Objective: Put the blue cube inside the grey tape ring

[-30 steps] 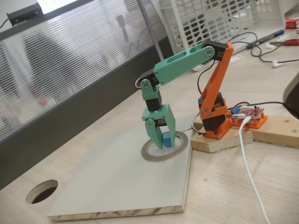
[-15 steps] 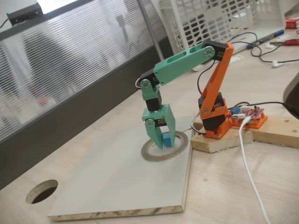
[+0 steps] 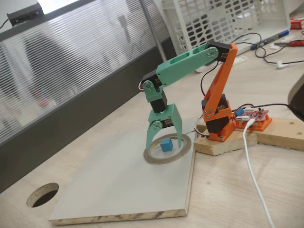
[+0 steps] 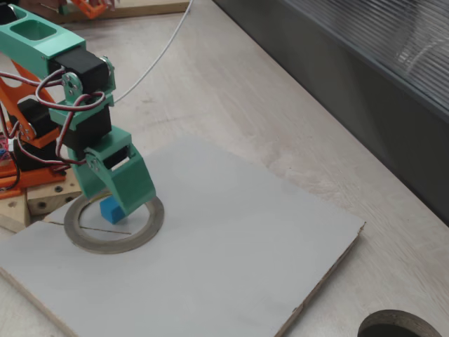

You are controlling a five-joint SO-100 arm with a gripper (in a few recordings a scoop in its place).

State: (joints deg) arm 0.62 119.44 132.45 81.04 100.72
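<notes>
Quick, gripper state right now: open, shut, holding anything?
Gripper: open, holding nothing; the blue cube sits below it inside the grey tape ring.

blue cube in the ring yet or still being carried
Done: the blue cube sits on the board inside the grey tape ring, clear of its rim in both fixed views. In hand: nothing; the end effector is open just above the cube, fingers straddling it. Left: only lifting the arm away.
</notes>
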